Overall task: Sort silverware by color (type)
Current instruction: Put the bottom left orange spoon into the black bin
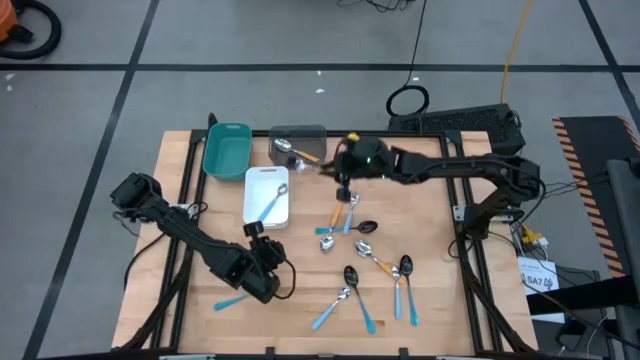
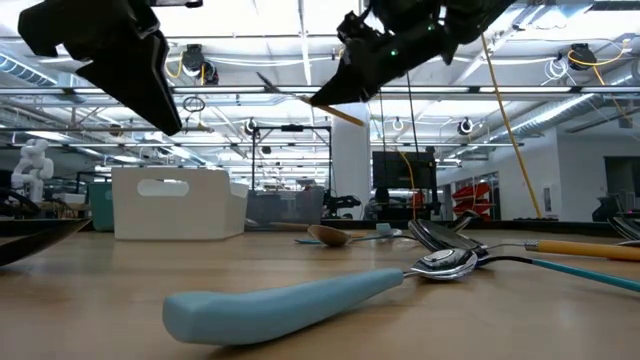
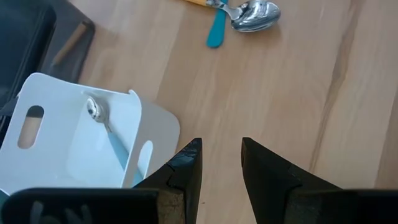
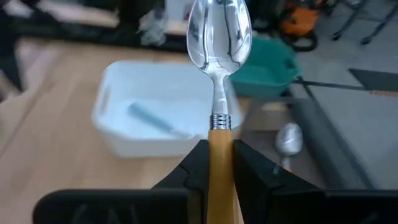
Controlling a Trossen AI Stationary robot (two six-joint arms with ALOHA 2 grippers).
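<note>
An orange-handled spoon (image 4: 219, 74) is gripped by the right claw (image 4: 217, 163) above the counter (image 1: 440, 300), near the grey tray (image 1: 300, 135); its handle end sticks out past the fingers. The left claw (image 3: 221, 168) is held empty with fingers parted beside the white tray (image 3: 74, 143), where a blue-handled spoon (image 3: 109, 127) lies partly hidden by the wall.
</note>
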